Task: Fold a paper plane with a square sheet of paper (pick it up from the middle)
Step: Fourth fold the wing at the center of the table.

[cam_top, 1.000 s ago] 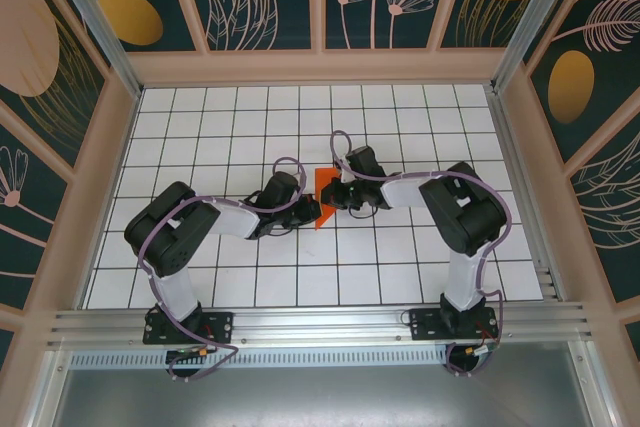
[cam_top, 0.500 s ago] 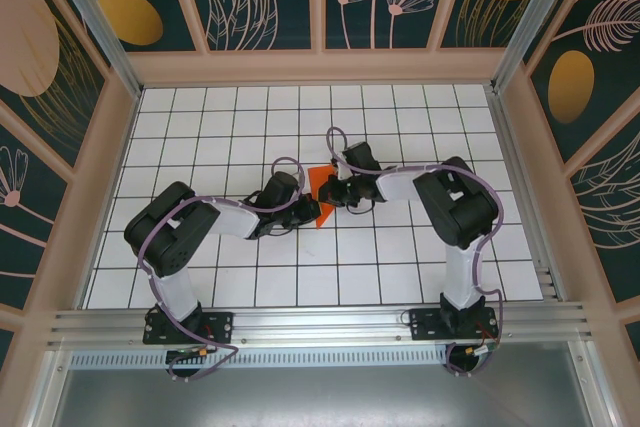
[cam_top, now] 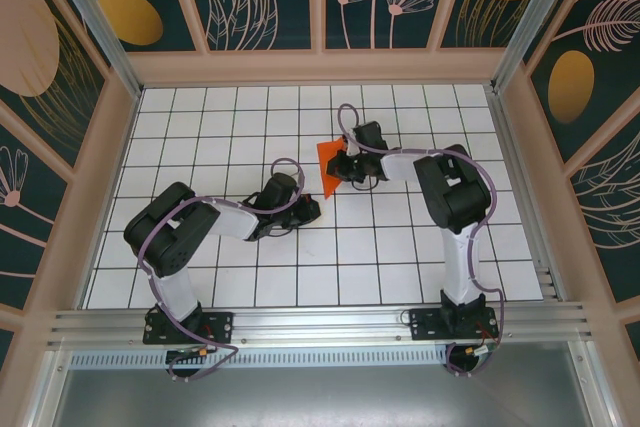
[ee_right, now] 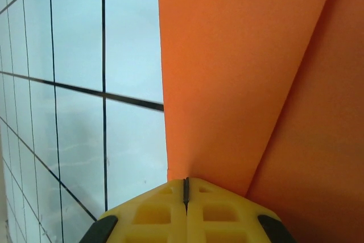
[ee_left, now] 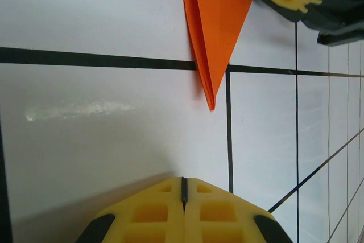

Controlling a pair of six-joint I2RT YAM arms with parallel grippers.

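Within the right end effector (ee_right: 185, 189) sits the paper plane (ee_right: 239, 83), pinched.

I count one orange paper (cam_top: 328, 167) at my twelve o'clock and two grippers of mine: left gripper (ee_left: 183, 183), right gripper (ee_right: 185, 183).

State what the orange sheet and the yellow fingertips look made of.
Sheet: thin matte paper, judging by its sharp creases and layered edges. Fingertips: probably moulded plastic or rubber, matte yellow with a lattice of recesses; which one is unclear.
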